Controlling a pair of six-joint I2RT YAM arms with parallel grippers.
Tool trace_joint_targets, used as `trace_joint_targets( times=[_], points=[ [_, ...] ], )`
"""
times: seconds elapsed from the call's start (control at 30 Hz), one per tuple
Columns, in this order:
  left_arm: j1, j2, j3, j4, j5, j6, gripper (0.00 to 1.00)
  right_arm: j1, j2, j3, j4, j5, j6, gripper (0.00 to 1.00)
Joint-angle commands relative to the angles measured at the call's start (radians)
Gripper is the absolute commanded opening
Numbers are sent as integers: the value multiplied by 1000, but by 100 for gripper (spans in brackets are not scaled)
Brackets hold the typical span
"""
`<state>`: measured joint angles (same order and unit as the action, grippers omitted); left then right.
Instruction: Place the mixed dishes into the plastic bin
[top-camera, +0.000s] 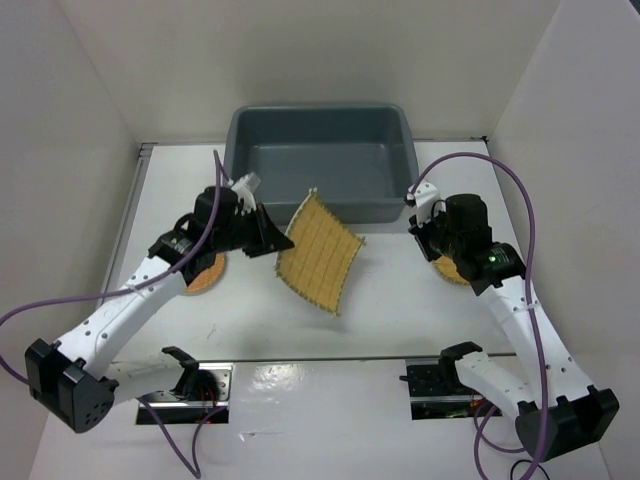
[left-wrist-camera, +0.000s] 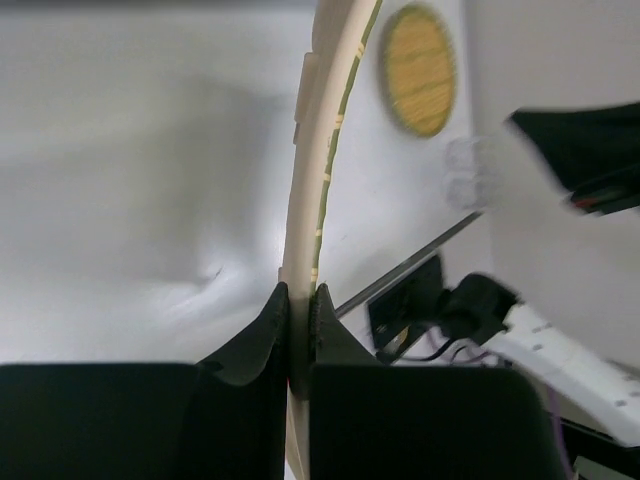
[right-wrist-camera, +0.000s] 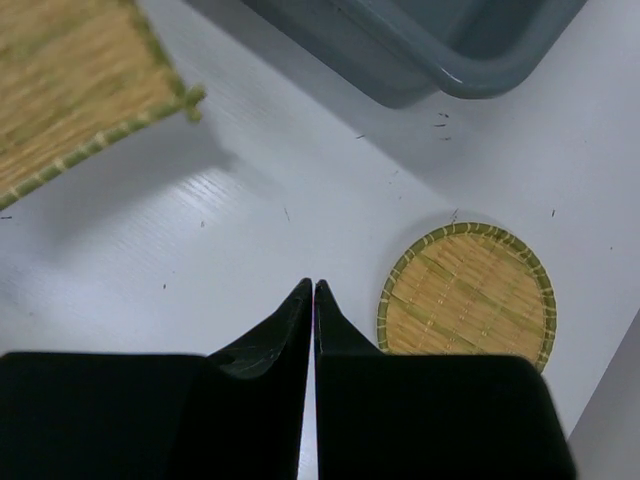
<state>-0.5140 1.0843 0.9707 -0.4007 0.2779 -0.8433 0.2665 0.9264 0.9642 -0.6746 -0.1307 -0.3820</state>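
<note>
Left pincer (top-camera: 274, 238) holds square mat (top-camera: 318, 252) aloft, tilted

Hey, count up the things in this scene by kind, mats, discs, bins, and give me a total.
Square slatted mat: 1
Round discs: 2 (orange-brown disc, paler yellow disc)
Plastic bin: 1
Total: 4
</note>
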Motion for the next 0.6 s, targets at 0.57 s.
trace_joint_targets(
  times=[0.57],
  points=[
    [190,612,666,525,18,-516,0,-75,31,-2,43,63,29,9]
  ],
)
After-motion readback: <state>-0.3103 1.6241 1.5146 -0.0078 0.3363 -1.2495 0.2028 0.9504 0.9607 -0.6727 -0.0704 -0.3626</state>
